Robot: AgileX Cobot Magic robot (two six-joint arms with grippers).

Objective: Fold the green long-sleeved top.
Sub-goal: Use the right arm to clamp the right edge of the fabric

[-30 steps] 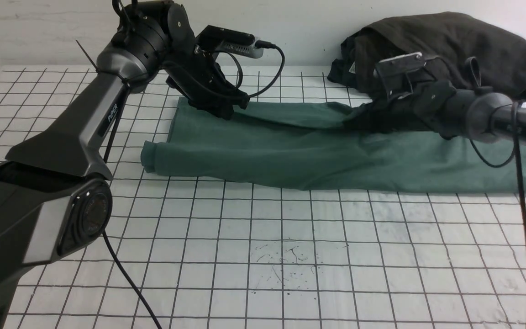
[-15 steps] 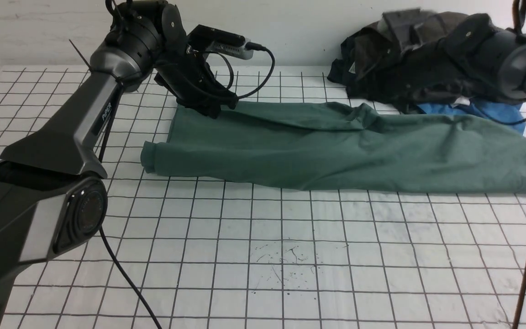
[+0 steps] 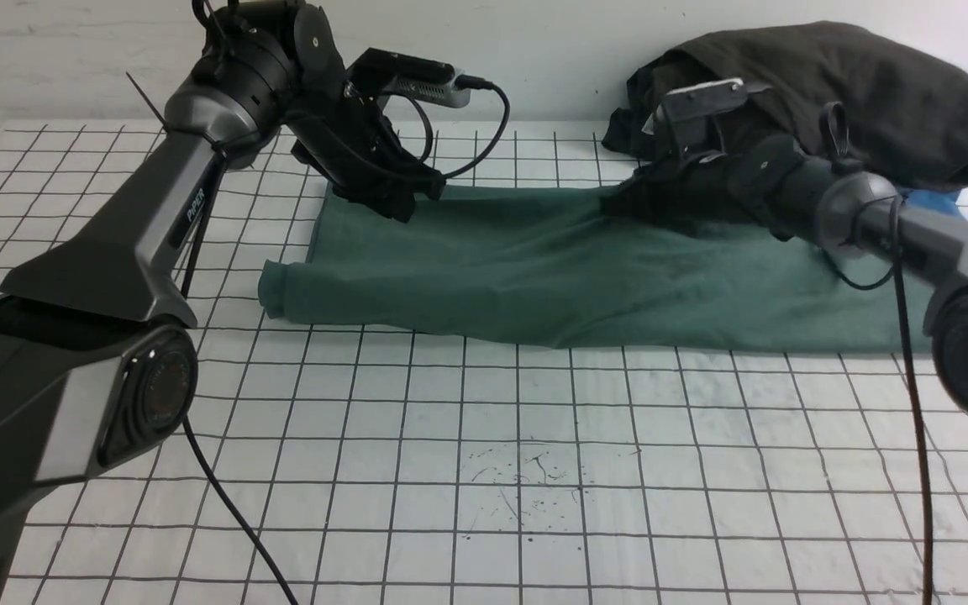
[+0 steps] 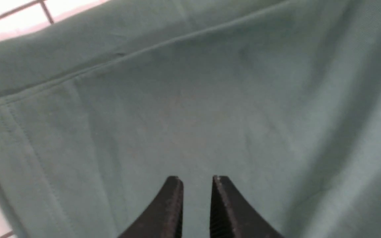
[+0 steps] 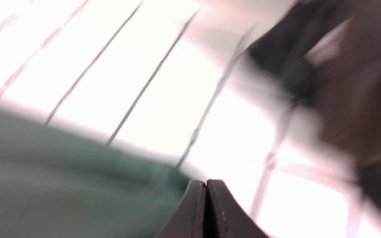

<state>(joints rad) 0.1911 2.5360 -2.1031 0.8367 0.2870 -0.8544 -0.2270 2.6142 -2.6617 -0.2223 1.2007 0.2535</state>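
The green top [image 3: 585,277] lies across the far table [image 3: 534,420], seemingly half folded; my left gripper [image 4: 197,185] slightly parted over its far-left corner; my right gripper [image 5: 206,185] pressed together at its far edge.

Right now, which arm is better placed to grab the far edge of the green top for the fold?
Probably the right. The left gripper sits over the green top near its far corner with jaws slightly apart. The right gripper is shut at the cloth's edge, its view blurred.
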